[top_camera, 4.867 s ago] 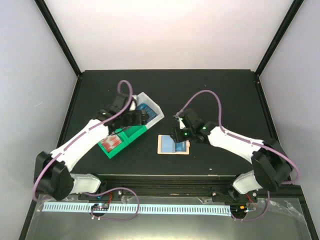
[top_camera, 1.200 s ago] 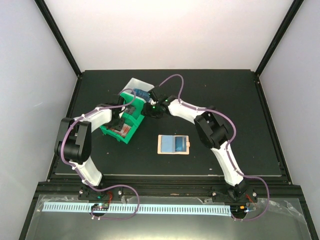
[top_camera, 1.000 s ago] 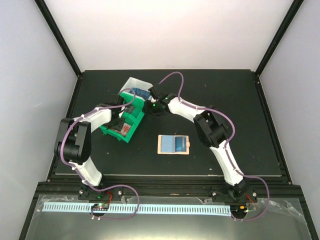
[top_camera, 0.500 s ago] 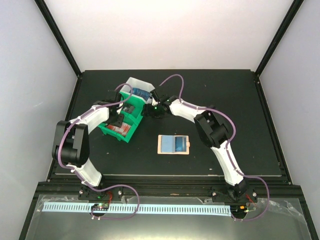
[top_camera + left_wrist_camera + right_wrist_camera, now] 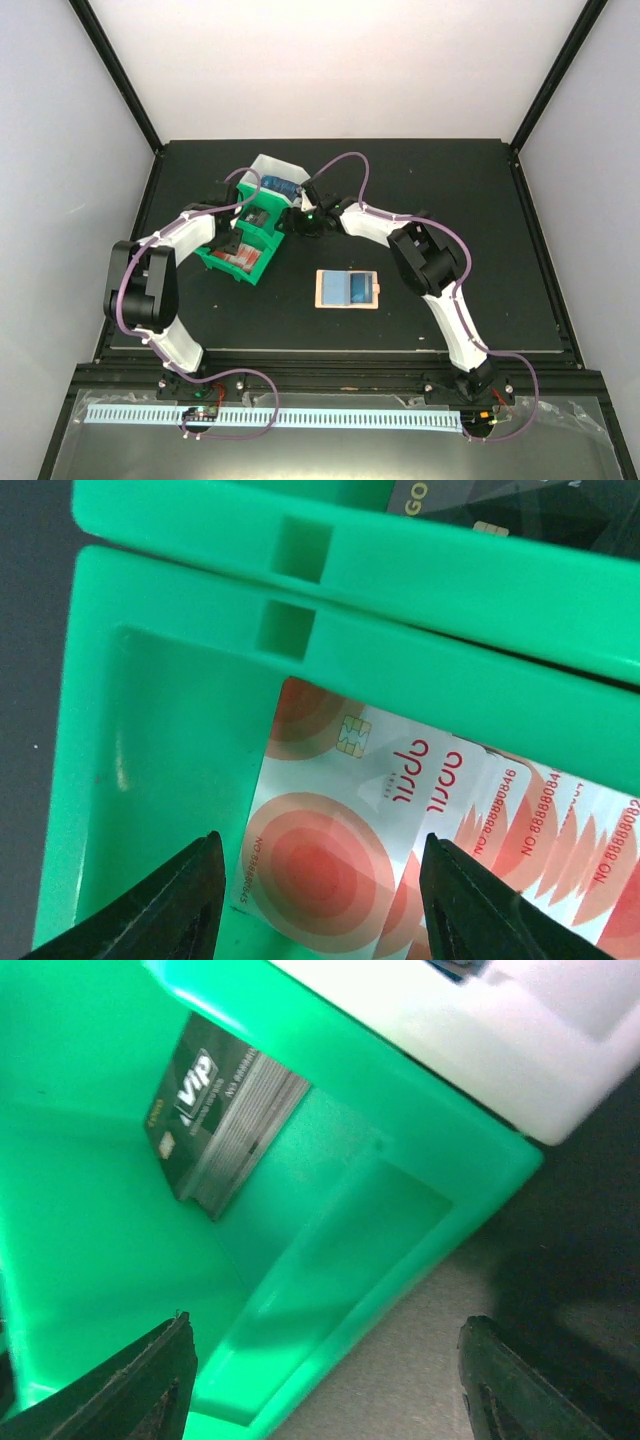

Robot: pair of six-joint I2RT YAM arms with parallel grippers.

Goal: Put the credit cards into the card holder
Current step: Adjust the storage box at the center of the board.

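The tan card holder [image 5: 324,290] lies open on the mat with a blue card [image 5: 352,289] on it. Red credit cards [image 5: 330,870] lie fanned in one green bin compartment [image 5: 160,780]. My left gripper [image 5: 320,910] is open just above them, one finger on each side; in the top view it [image 5: 237,243] is over the green bin [image 5: 258,270]. A stack of dark cards [image 5: 215,1110] lies in the adjoining green compartment. My right gripper [image 5: 325,1390] is open and empty, straddling that compartment's wall [image 5: 400,1220]; in the top view it [image 5: 288,222] is at the bin's right side.
A white bin [image 5: 268,163] with blue cards [image 5: 280,183] adjoins the green bin at the back; its wall shows in the right wrist view [image 5: 520,1040]. Both arms crowd the bins at left centre. The black mat [image 5: 450,200] has raised edges.
My right gripper has hardly moved, still at the green bin. My left arm has swung its wrist a little over the red cards. The card holder has not moved.
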